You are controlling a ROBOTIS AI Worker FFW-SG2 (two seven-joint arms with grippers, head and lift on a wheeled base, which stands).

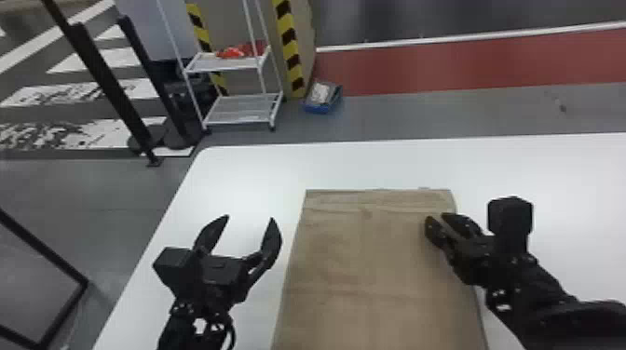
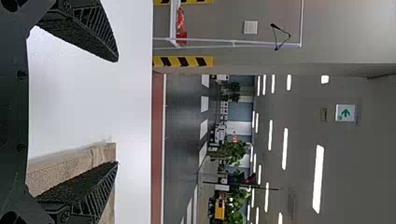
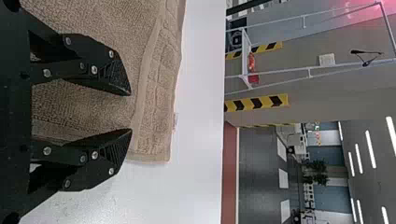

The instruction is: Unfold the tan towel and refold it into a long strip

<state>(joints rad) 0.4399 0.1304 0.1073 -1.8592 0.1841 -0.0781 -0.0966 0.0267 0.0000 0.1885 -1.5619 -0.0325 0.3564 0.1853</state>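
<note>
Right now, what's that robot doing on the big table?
It's working on a tan cloth towel, lying flat and wide on the white table. Its black right gripper is by the towel's right edge, fingers apart. Its black left gripper is open beside the left edge. Neither one holds the towel.

The rectangular terry towel (image 1: 368, 260) is coloured tan; the flat, round-cornered worktop (image 1: 247, 177), white. Straight edge strips (image 1: 289, 49) are banded yellow and black.
</note>
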